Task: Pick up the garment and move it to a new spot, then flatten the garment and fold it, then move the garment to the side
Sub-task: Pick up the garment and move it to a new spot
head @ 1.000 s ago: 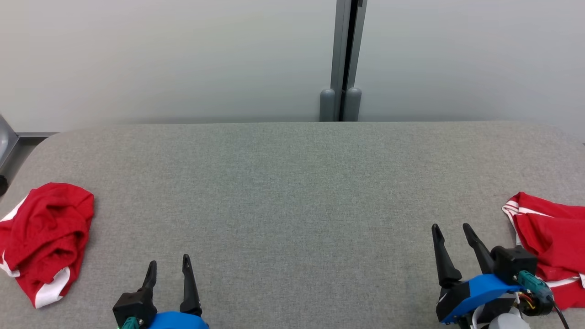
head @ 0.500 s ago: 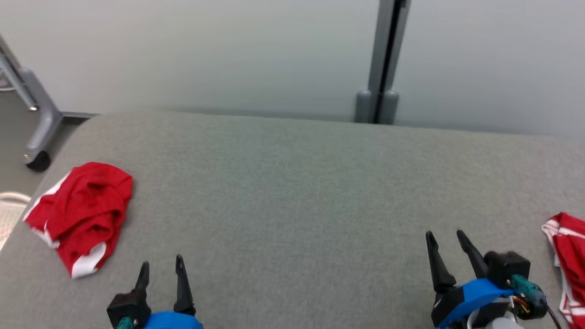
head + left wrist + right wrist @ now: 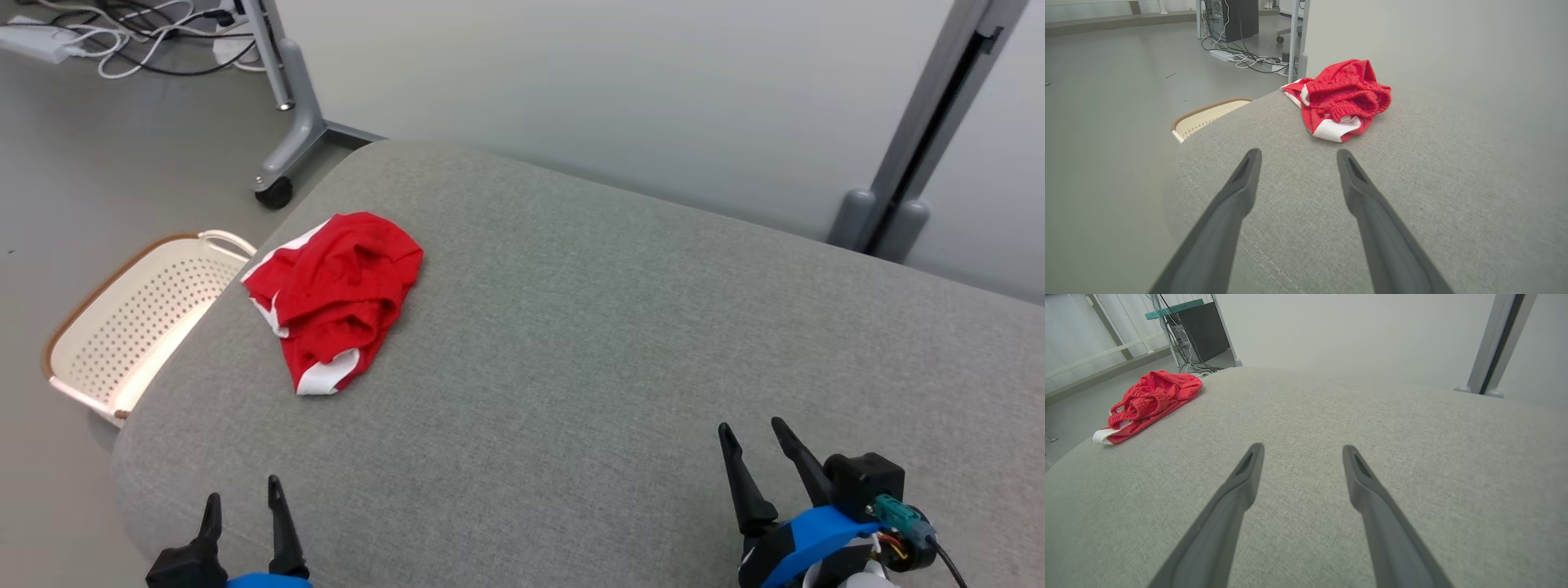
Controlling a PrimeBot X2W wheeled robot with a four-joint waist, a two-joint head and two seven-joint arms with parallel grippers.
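Note:
A crumpled red garment (image 3: 336, 294) with white trim lies near the left end of the grey padded table (image 3: 620, 343). The left wrist view has the garment (image 3: 1343, 98) ahead of my fingers and a little to their right; the right wrist view has the garment (image 3: 1147, 402) far off to the left. My left gripper (image 3: 242, 498) is open at the lower left, well short of the garment. Over the table's near right part my right gripper (image 3: 751, 441) is open too. Nothing is between either pair of fingers.
A cream perforated laundry basket (image 3: 122, 327) stands on the floor beside the table's left end. A wheeled grey stand leg (image 3: 286, 147) and loose cables (image 3: 122, 41) lie on the floor beyond it. A grey post (image 3: 922, 147) rises behind the table against a pale wall.
The whole head view has swung to the left, so the camera turned: the basket and floor came into view and a second red cloth at the right left it. Both grippers stayed open.

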